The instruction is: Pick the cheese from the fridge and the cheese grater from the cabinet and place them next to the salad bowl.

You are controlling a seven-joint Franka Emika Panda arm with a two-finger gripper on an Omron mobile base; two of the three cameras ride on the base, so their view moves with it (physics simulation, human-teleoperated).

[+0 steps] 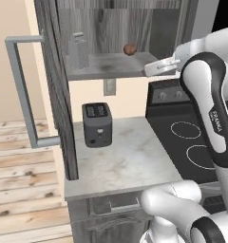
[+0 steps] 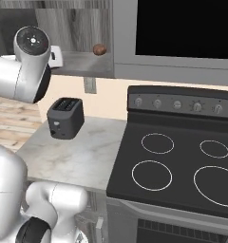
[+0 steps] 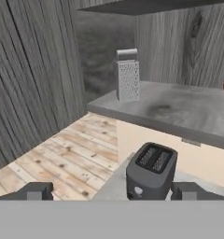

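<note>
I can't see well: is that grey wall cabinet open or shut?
Open. The cabinet door stands swung out, baring the shelf where the cheese grater stands upright.

one cheese grater (image 3: 128,75), one toaster (image 3: 150,170), four stove burners (image 2: 157,143)

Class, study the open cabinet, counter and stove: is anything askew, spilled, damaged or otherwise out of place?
Nothing stands out. The cheese grater stands upright on the cabinet shelf near a small brown round item; the toaster sits squarely on the counter, no spills.
</note>
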